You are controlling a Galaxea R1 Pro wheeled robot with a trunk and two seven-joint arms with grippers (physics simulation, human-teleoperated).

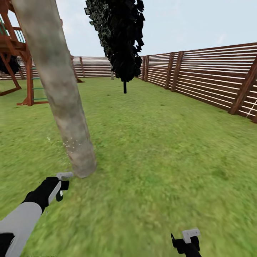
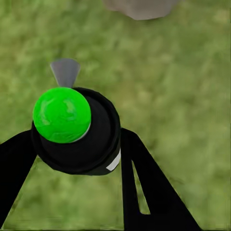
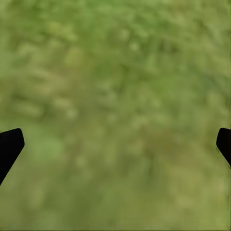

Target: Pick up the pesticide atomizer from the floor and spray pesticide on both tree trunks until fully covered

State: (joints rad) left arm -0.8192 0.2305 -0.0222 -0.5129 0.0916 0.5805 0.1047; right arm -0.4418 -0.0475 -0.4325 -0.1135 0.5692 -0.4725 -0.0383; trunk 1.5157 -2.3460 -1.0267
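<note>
A big grey-brown tree trunk [image 1: 60, 92] leans across the upper left of the head view and stands in the green grass [image 1: 160, 150], with a sprinkle of tiny pale dots low on its bark. The left gripper [image 1: 61, 185] sits at the lower left of the frame, just beside the foot of the trunk. Its jaws are clamped on the pesticide atomizer [image 2: 77, 130], which in the left wrist view looks like a round black body with a bright green ball on top and a small grey nozzle sticking out. Two black fingers press its sides. A bit of the trunk's base [image 2: 139, 7] shows at the top edge of that view. The right gripper [image 1: 185, 242] is low in the frame, right of the middle, over bare grass. In the right wrist view its jaws are wide apart, with one dark fingertip [image 3: 8, 147] at each side edge and nothing between them but blurry grass. Further back, near the top middle, stands a narrow black cypress [image 1: 121, 39]. A brown slat fence [image 1: 210, 78] runs along the right side and the back. A red-brown wooden play frame [image 1: 16, 60] stands at the upper left.
</note>
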